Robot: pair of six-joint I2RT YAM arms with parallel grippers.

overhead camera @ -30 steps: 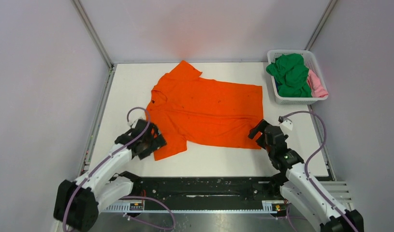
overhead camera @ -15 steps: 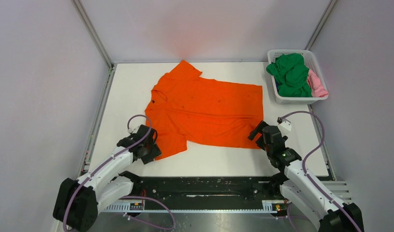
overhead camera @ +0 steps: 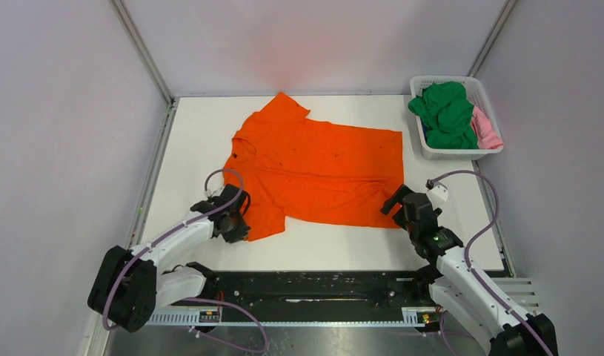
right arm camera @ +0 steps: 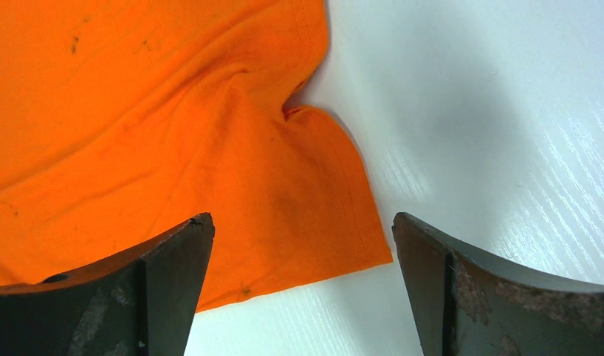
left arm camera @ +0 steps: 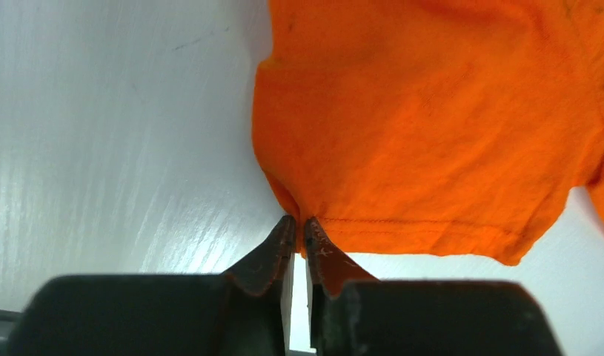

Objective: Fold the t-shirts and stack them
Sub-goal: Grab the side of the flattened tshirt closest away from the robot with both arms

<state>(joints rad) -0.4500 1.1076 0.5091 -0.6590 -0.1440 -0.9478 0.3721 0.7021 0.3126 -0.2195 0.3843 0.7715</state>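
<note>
A bright orange t-shirt (overhead camera: 313, 163) lies spread flat on the white table, collar to the left. My left gripper (overhead camera: 236, 226) is shut on the corner of its near sleeve hem; the left wrist view shows the two fingertips (left arm camera: 280, 236) pinching the orange t-shirt (left arm camera: 432, 133) at that corner. My right gripper (overhead camera: 397, 209) stands open over the shirt's near right bottom corner; in the right wrist view the orange t-shirt (right arm camera: 173, 148) corner lies between the wide-apart fingers (right arm camera: 173, 252), untouched. More t-shirts, green (overhead camera: 447, 113) and pink (overhead camera: 488, 130), are heaped in the basket.
A white lattice basket (overhead camera: 456, 153) stands at the table's far right corner. Grey walls and metal frame posts close in the table (overhead camera: 336, 245) on three sides. A black rail runs along the near edge between the arm bases.
My left gripper has closed from open onto the sleeve corner and moved slightly down. The right arm has barely moved and stays open.
</note>
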